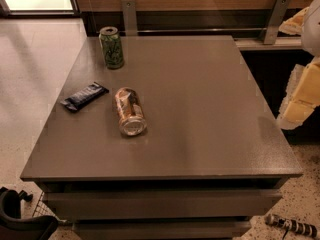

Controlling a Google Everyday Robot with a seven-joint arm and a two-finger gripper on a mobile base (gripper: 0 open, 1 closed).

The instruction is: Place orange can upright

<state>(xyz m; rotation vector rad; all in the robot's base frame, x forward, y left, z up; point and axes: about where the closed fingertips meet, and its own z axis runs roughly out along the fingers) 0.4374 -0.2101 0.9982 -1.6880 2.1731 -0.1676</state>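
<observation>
The orange can (130, 111) lies on its side left of the middle of the grey table (200, 109). It has an orange-brown and white label, and one silver end faces the front edge. My gripper (296, 59) is at the right edge of the view, beyond the table's right side and well away from the can. Its two pale yellow fingers (302, 96) stand apart with nothing between them.
A green can (111, 46) stands upright at the table's back left corner. A dark wrapped snack bar (84, 96) lies left of the orange can. A wooden wall with metal brackets runs behind the table. Speckled floor surrounds it.
</observation>
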